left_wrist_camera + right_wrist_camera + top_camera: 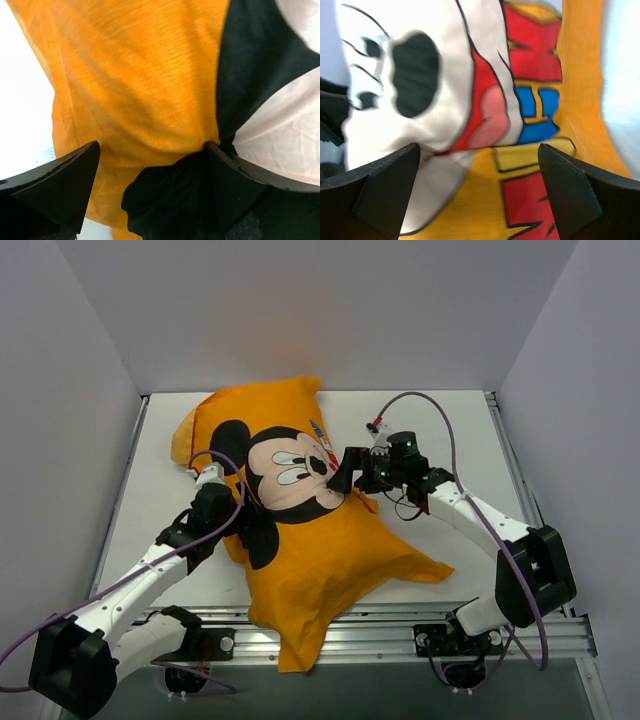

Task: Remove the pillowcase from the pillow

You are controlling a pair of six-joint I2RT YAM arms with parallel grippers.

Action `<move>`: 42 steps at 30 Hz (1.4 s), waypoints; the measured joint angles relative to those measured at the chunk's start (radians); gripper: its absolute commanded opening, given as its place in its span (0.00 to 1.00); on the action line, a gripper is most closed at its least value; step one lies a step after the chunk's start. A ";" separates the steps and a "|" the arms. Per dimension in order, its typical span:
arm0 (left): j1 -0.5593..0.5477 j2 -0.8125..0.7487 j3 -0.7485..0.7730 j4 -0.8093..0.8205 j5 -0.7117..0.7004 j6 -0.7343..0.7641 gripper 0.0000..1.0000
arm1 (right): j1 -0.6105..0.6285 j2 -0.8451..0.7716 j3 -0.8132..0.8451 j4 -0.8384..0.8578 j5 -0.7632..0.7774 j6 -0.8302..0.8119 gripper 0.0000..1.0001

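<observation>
The pillowcase (pixel 300 540) is lying diagonally across the white table (pixel 450 430), its Mickey Mouse face turned up toward the overhead camera. Its upper part is bulging, while the lower end is lying flatter and draping over the aluminium rail (pixel 400 625) at the near edge. The pillow is sitting hidden inside the case.

The left gripper (pixel 212 480) is resting at the case's left edge, just below the black ear of the print. In the left wrist view its claw (pixel 150 192) is standing wide apart, with orange cloth filling the space between the fingers. The right-hand finger (pixel 240 185) is pressing into the fabric where a black patch is meeting the pale face, and the cloth is puckering around that spot. The other finger (pixel 55 185) is sitting at the outer edge of the cloth, over the table. Nothing is being pinched.

The right gripper (pixel 343 472) is reaching in from the other side, its black fingers touching the case beside Mickey's mouth. From the right wrist camera its claw (pixel 477 195) is also gaping fully – one finger (pixel 380 190) is hanging over the white muzzle, the other (pixel 590 195) over the orange edge of the case. Between them the red tongue and the red, blue and yellow letters (pixel 530 100) are showing, slightly blurred. This claw is gripping nothing either.
</observation>
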 measured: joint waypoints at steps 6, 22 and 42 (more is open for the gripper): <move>0.003 0.005 -0.044 0.099 0.026 -0.050 0.94 | -0.116 0.004 0.043 0.042 -0.006 0.034 1.00; 0.023 -0.004 -0.093 0.148 0.062 -0.084 0.94 | -0.079 0.505 0.183 0.406 -0.275 0.185 0.23; -0.079 0.386 0.343 0.187 0.106 -0.052 0.94 | 0.014 0.171 0.764 -0.307 -0.113 -0.235 0.00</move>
